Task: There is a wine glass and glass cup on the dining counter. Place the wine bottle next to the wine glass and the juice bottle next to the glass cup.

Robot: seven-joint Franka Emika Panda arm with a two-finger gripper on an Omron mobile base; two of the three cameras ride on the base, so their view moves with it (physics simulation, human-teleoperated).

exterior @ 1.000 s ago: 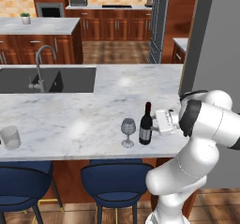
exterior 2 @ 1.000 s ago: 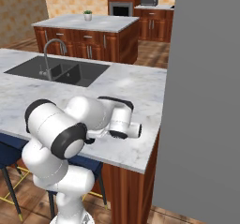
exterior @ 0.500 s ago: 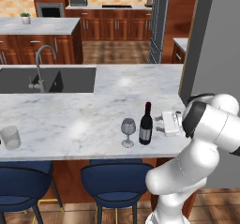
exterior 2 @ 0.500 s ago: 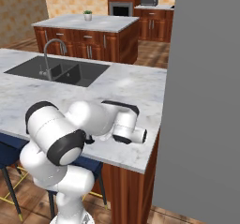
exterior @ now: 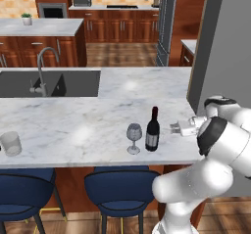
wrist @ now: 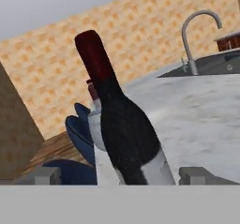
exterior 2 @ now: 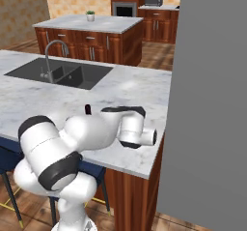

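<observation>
End effector open, empty, beside wine bottle; wine glass adjacent.

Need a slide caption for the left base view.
Wine bottle standing beside wine glass on dining counter; open gripper just clear.

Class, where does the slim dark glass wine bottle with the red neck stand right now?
In the left base view the wine bottle stands upright on the marble dining counter, near its front edge, beside the stemmed wine glass, with the open gripper on its other side.
</observation>
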